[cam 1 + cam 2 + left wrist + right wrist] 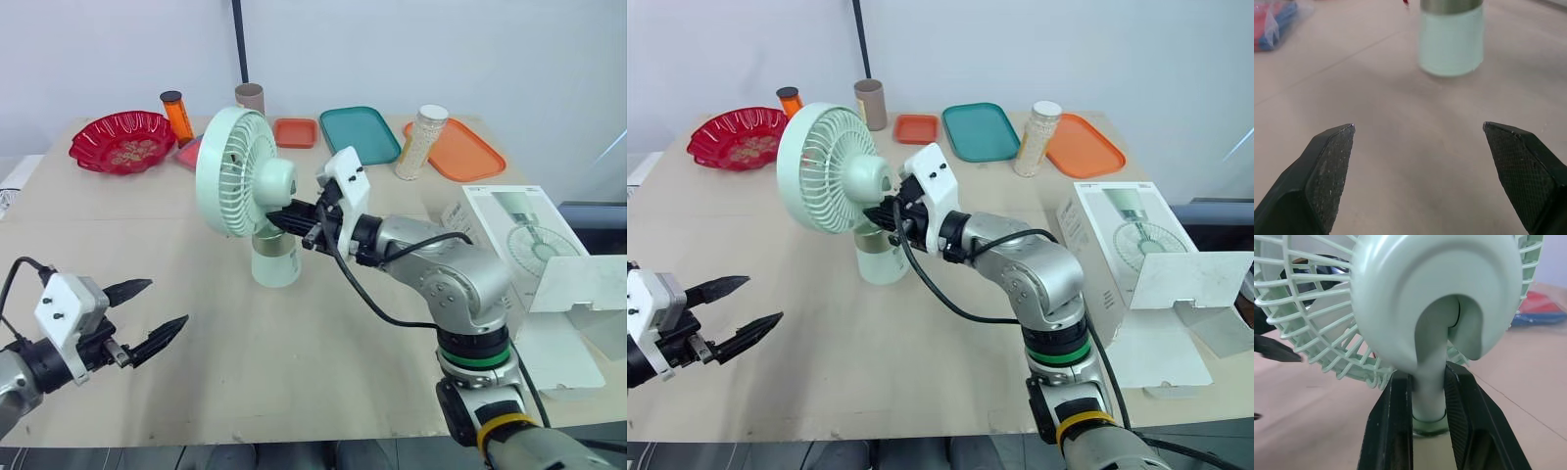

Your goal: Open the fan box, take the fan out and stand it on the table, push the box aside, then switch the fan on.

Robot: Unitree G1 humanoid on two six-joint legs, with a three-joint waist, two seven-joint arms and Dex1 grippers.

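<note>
Fan (235, 171): held above table (294, 372). Box (519, 235): open, aside at our right. Right gripper (1427, 382): clamped on fan neck. Left gripper (147, 313): spread, empty. We judge set-down and switch-on remain.

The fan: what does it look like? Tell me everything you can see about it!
The fan is pale mint green and looks like plastic. It has a round slatted cage, a domed back, a curved neck and a cylinder base. It is held upright above the table, its cage facing the robot's left. The right gripper has its jaws shut on the neck.
</note>
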